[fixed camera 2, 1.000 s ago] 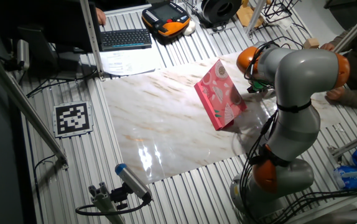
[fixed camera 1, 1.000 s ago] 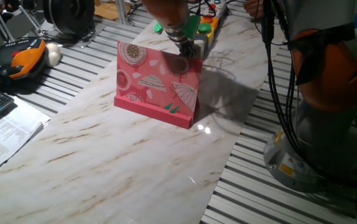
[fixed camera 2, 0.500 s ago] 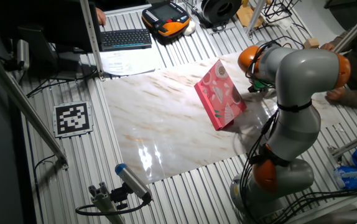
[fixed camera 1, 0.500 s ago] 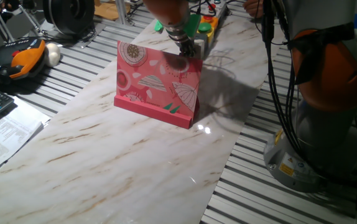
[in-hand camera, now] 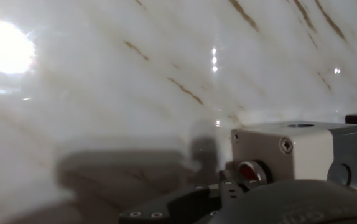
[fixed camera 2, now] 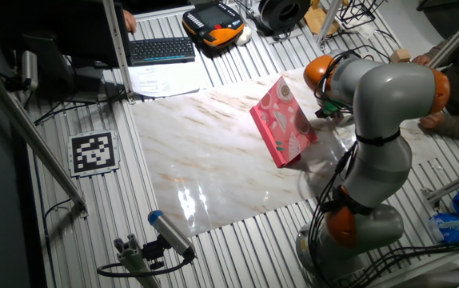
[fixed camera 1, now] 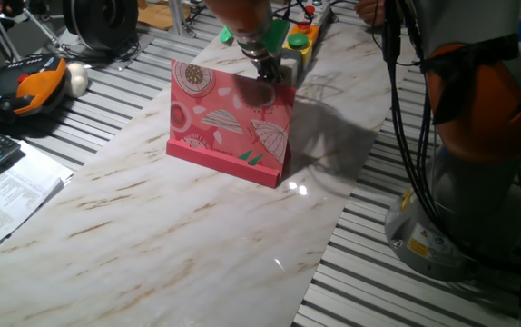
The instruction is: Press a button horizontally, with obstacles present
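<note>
The button (in-hand camera: 249,170) is small, round and red, set in the side face of a light-grey box (in-hand camera: 305,151), low right in the hand view. A dark part of my gripper (in-hand camera: 227,186) sits just in front of it, very close; whether they touch cannot be told. In one fixed view the gripper (fixed camera 1: 270,73) hangs just behind the top edge of the upright pink patterned card (fixed camera 1: 231,124), next to the grey box (fixed camera 1: 290,64). In the other fixed view the card (fixed camera 2: 284,120) stands left of the arm (fixed camera 2: 377,88), which hides part of the gripper. The fingertips' gap does not show.
A yellow box with a red dome button (fixed camera 1: 299,38) and a green dome button (fixed camera 1: 229,37) stand at the far end of the marble table (fixed camera 1: 179,227). The arm's base (fixed camera 1: 465,227) stands right of the table. A keyboard (fixed camera 2: 161,50) and papers (fixed camera 1: 6,195) lie off the table.
The gripper has shifted slightly behind the card, away from the grey box. The card and the boxes have not moved.
</note>
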{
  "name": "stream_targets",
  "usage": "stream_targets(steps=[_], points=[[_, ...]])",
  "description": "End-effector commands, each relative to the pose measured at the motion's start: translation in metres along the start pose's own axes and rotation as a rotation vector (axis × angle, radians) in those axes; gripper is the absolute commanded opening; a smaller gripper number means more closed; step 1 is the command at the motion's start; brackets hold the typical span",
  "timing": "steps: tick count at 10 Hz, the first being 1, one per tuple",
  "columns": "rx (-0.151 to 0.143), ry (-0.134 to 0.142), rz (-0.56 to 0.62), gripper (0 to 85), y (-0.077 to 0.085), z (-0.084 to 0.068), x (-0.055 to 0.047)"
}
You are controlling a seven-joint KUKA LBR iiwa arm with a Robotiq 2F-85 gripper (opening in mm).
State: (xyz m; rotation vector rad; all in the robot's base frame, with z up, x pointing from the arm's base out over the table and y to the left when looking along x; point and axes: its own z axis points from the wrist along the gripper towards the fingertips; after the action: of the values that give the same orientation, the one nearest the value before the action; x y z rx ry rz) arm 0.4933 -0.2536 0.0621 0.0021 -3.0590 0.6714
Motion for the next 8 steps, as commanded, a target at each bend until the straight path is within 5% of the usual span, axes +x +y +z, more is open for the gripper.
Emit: stream_targets(steps=[1,3,7,8], points=[[-0.019,0.008,0.013,0.0,0.004,-0.006,0.000],[-0.096,0.019,0.048,0.0,0.012,-0.024,0.002],[-0.137,0.032,0.038,0.0,0.021,-0.065,0.014],[-0.181,0.040,0.030,0.0,0.016,-0.077,0.019]])
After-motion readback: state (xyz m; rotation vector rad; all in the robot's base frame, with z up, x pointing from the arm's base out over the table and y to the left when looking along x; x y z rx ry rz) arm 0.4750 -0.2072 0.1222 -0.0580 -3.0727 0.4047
